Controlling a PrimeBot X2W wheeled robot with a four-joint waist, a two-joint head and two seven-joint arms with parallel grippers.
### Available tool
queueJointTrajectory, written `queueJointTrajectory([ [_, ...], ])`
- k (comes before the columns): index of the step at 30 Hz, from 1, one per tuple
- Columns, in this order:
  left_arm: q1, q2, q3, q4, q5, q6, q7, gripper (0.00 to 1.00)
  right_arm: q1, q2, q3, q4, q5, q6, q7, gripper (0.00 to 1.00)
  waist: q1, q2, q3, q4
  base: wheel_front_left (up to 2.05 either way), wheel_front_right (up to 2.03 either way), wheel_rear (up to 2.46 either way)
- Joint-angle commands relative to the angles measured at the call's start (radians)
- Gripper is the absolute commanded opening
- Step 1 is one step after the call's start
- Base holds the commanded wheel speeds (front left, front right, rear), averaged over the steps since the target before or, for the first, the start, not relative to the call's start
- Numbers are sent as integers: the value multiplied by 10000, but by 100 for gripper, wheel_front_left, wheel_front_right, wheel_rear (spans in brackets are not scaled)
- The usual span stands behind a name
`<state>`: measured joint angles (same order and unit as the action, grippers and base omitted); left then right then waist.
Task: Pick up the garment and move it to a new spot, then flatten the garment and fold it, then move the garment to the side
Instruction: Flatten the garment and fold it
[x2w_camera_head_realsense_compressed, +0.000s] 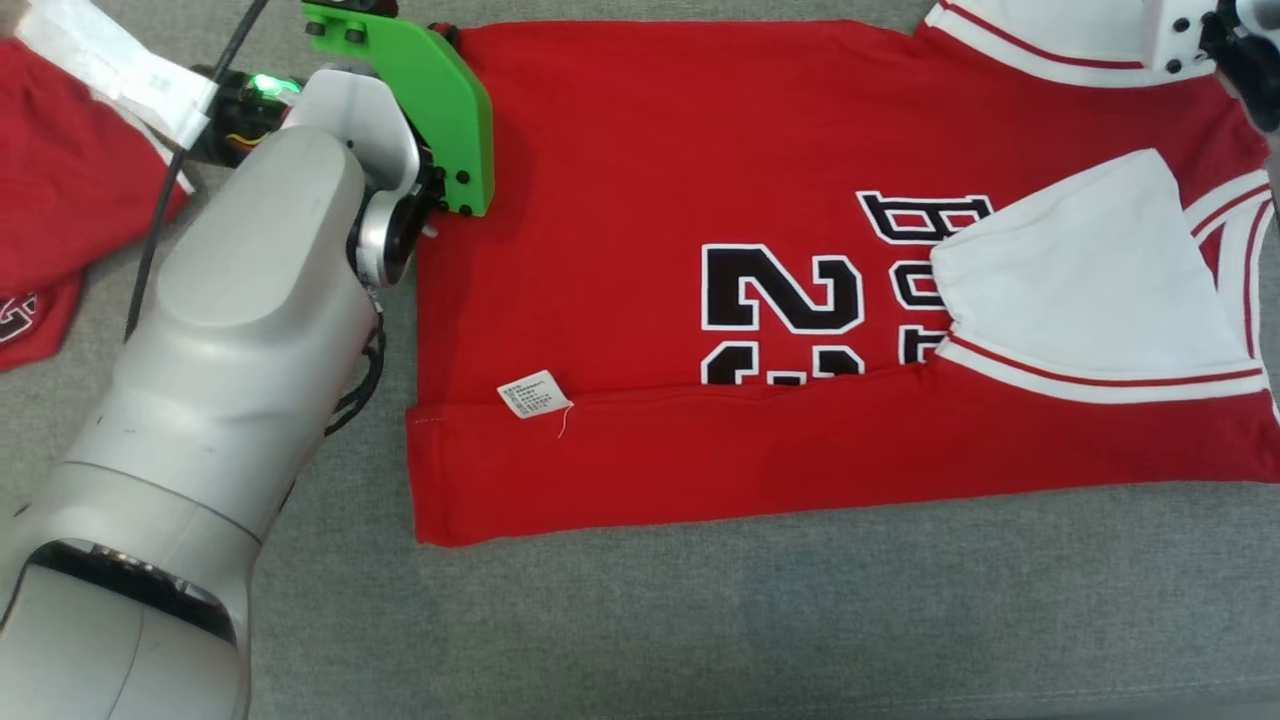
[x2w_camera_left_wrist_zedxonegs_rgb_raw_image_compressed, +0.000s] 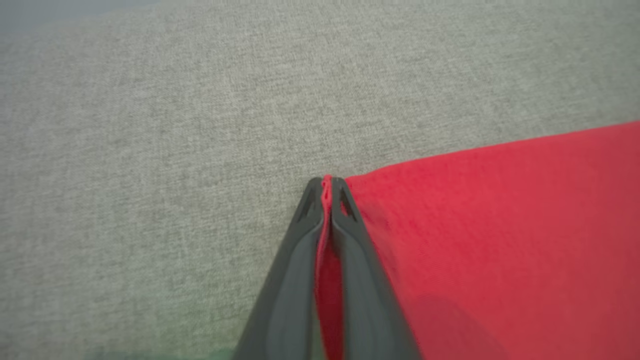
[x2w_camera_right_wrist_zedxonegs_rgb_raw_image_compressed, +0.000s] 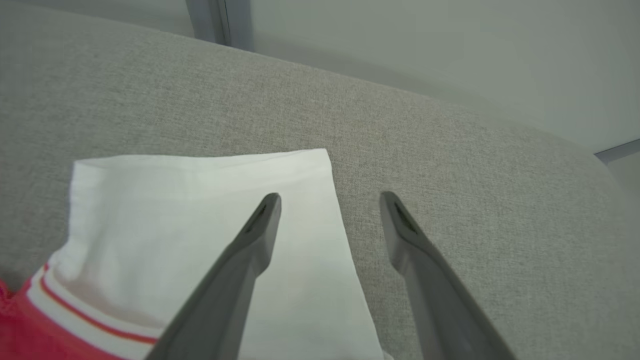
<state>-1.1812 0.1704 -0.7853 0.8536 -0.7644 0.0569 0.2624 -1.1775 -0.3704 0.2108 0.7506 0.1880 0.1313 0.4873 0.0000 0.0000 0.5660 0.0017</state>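
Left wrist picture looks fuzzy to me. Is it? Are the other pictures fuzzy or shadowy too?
Left wrist view: yes, soft, the red garment and the left tool pinching its edge smeared near the bottom. Head view: sharp, evenly lit, a faint shadow beside the green bracket. Right wrist view: grey fabric weave crisp, the right tool blurring toward the bottom, white sleeve bright.

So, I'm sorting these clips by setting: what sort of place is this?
Probably an indoor room: the red jersey lies on a flat table top covered in grey fabric, with a plain wall behind.
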Motion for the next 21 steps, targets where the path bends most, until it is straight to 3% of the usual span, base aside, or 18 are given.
queueJointTrajectory([
  [1, -35, -182, -131, 30, 59, -14, -6, 0, -191, -145, -20, 134, -72, -12, 95, 100, 0, 0, 294, 401, 0, 0, 0],
  [6, -67, -607, -341, -151, 138, -139, -298, 0, -483, -555, -169, 486, -311, -13, -9, 100, 0, 0, 555, 863, 0, 0, 0],
  [15, -317, -997, -567, -379, 143, -211, -679, 0, -495, -705, -327, 1121, -306, -7, 618, 100, 0, 0, 916, 1287, 0, 0, 0],
  [16, -336, -1015, -583, -386, 154, -220, -697, 0, -463, -692, -311, 1153, -268, -6, 700, 79, 0, 0, 921, 1297, 0, 0, 0],
  [17, -349, -1021, -589, -385, 150, -227, -753, 0, -442, -692, -298, 1157, -235, -4, 725, 21, 0, 0, 919, 1301, 0, 0, 0],
  [18, -370, -1023, -589, -388, 178, -198, -824, 0, -420, -706, -331, 1146, -197, -4, 752, 0, 0, 0, 908, 1297, 0, 0, 0],
  [21, -384, -957, -530, -362, 214, -120, -1084, 0, -464, -806, -561, 973, -229, -16, 412, 0, 0, 0, 816, 1236, 0, 0, 0],
])
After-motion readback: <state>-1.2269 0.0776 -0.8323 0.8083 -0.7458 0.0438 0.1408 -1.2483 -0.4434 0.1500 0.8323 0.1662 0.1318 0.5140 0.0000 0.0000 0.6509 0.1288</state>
